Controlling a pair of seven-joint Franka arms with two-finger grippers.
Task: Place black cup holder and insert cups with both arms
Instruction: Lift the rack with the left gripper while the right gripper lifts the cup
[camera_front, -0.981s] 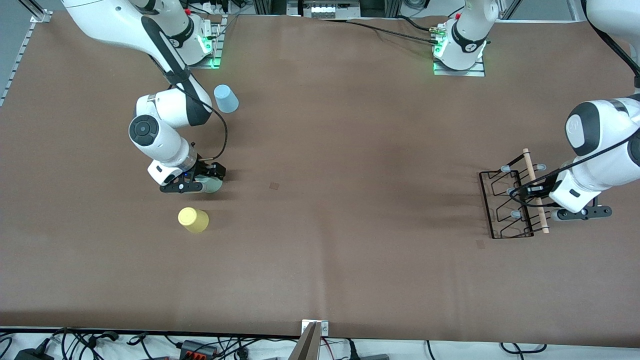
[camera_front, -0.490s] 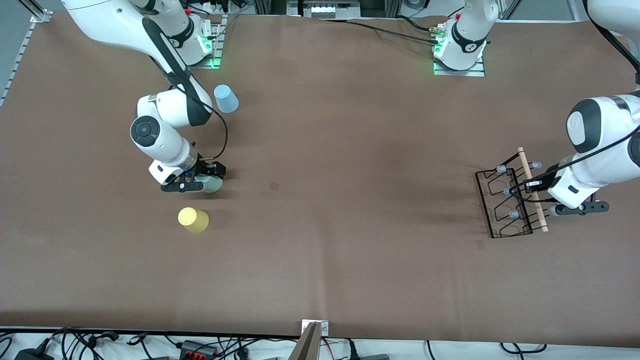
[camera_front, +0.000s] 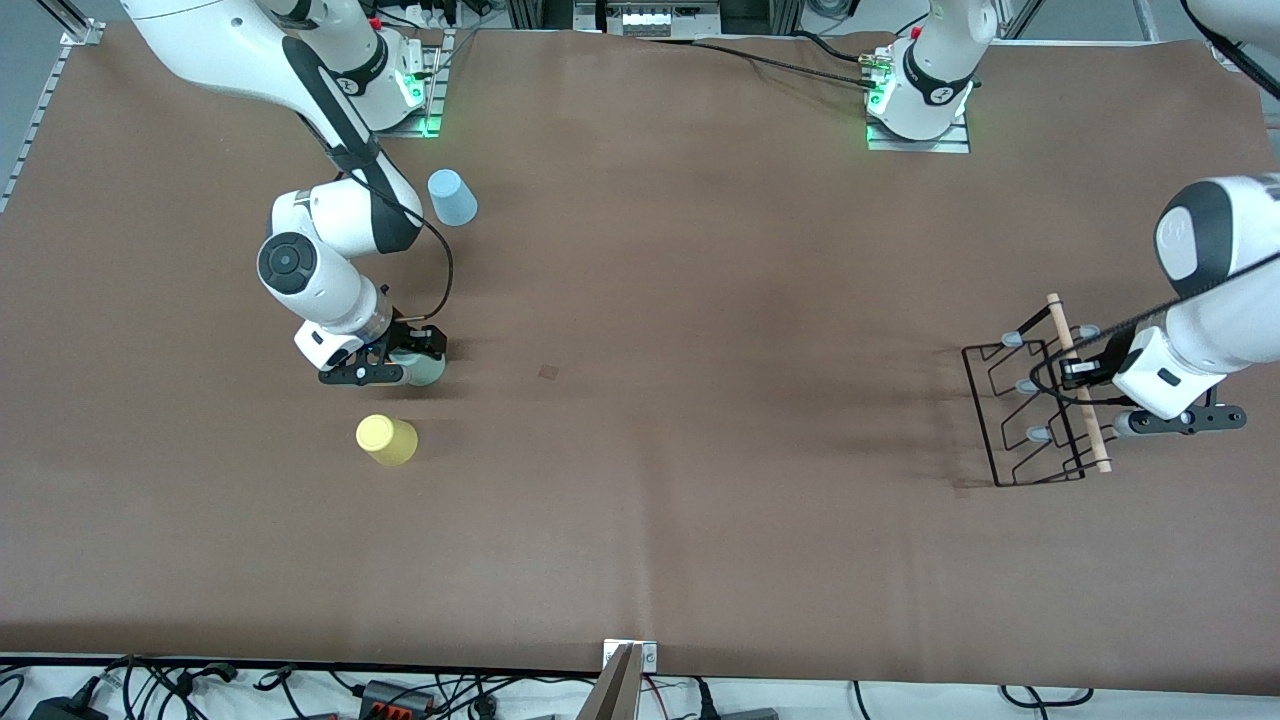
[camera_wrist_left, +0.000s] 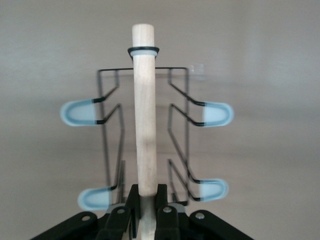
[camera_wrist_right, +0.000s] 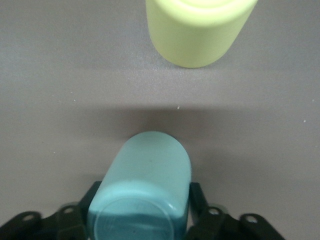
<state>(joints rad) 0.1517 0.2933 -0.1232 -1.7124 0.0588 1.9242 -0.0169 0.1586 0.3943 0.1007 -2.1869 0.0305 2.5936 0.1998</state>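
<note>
You have three smooth, tapered plastic cups on the brown table (camera_front: 700, 300). Take the yellow cup (camera_front: 386, 439) as your landmark: the green cup (camera_front: 425, 370) sits just beside it, farther from the front camera, and the blue cup (camera_front: 452, 197) stands well apart, farther still, near the right arm's base.

The right gripper (camera_front: 405, 360) is closing on the green cup, a finger on each side; the right wrist view shows its flat base (camera_wrist_right: 137, 212) close up, with the yellow cup (camera_wrist_right: 197, 30) just ahead.

The one cup holder (camera_front: 1035, 415), thin black wire with a round pale wooden rod (camera_front: 1078, 382), sits well apart from the yellow cup, at the left arm's end of the table. The left gripper (camera_wrist_left: 145, 210) is closed on the rod. The left wrist view shows only four translucent pale blue peg tips (camera_wrist_left: 77, 112), and that the rod (camera_wrist_left: 145, 125) runs straight between the fingers.
</note>
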